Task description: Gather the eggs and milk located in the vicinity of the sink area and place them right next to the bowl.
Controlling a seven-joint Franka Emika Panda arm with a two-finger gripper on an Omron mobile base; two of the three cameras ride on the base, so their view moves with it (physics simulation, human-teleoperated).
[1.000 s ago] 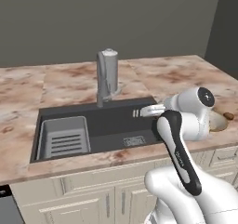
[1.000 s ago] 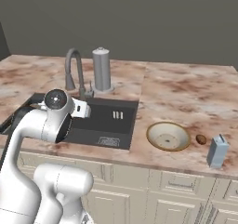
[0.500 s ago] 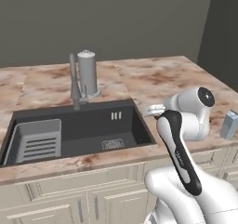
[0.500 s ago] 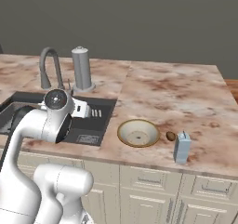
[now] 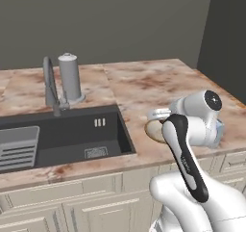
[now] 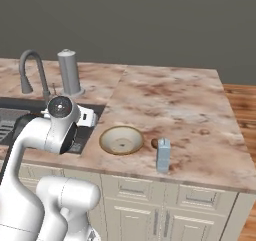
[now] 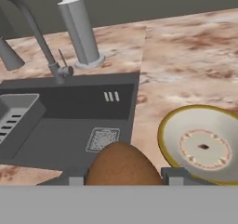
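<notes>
My pincer (image 7: 122, 179) was clenched on a brown egg (image 7: 122, 166), held over the counter edge between the sink (image 7: 69, 125) and the bowl (image 7: 203, 145). The milk (image 6: 163, 155) stood just beside the bowl, a second egg (image 6: 154, 143) between them

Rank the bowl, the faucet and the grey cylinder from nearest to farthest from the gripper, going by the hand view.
The gripper is shut on a brown egg.
1. Bowl: on the counter just right of the gripper.
2. Faucet: at the far edge of the sink, off to the left.
3. Grey cylinder: on the counter behind the sink, beyond the faucet base.
</notes>
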